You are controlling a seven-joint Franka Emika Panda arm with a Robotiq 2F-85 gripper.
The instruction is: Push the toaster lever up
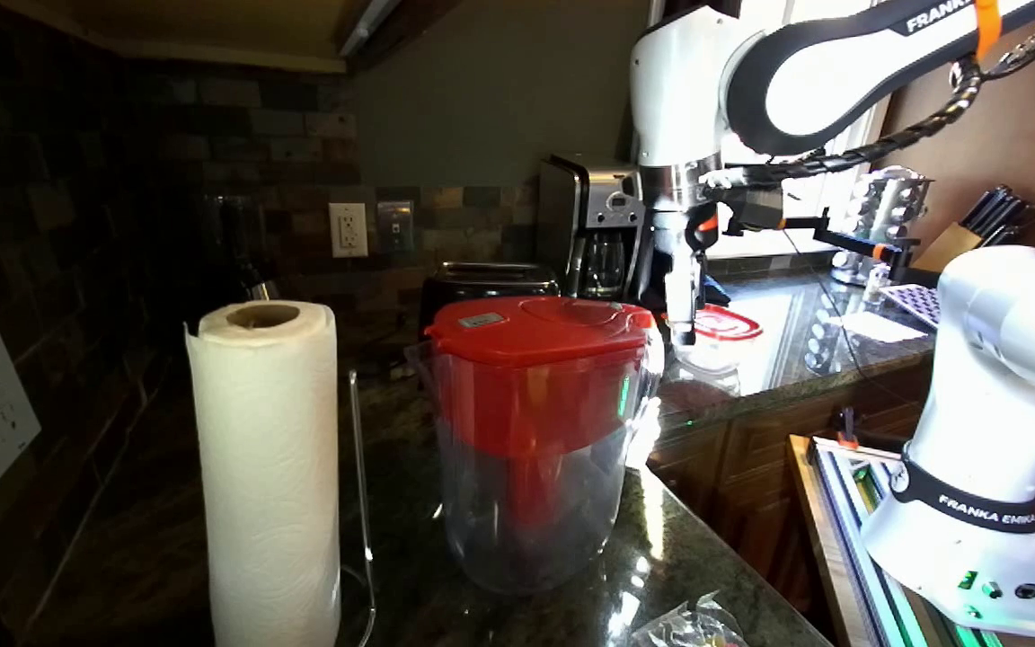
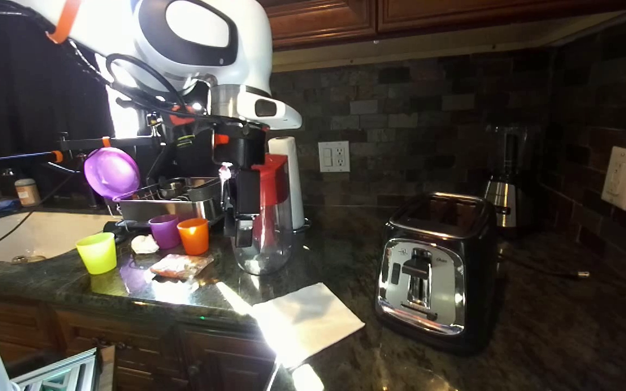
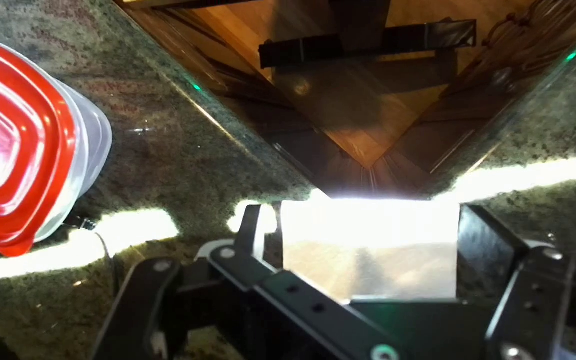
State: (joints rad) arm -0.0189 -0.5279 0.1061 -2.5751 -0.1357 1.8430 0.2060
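Hangs above the counter point(image 2: 340, 255) here, pointing straight down with the gripper point(image 3: 369, 222) at the end of the Panda arm point(image 1: 684, 99)! Spreads the fingers point(image 3: 488, 252) wide apart in the wrist view, with a pale sheet point(image 3: 408, 270) showing between them, bleached along the upper part by strong light. And over to the toaster point(image 2: 432, 233): stands upright on the counter in an exterior view, well apart from those fingers, on past the sheet. Gleams at the front, and bears the black lever point(image 2: 417, 267) high on that shiny face, well away from the gripper. Hides partly behind the red-lidded pitcher point(image 1: 526, 422) in an exterior view, peeking out by the top and a strip of dark body, with the coffee maker point(image 1: 607, 202) just to the right in frame. Gives that pitcher a tall neighbour, too, in the upright paper-towel roll point(image 1: 270, 476). Back to the wrist view: catches a red-lidded container point(image 3: 13, 145) cut off by the left edge, out to the side of the spread fingers. And further along the counter, near the sink point(image 2: 47, 225), gathers a lime cup point(image 2: 97, 254), a purple cup point(image 2: 164, 232) and an orange cup point(image 2: 193, 238), standing upright, with a clear packet point(image 2: 180, 266) lying close to the orange one.
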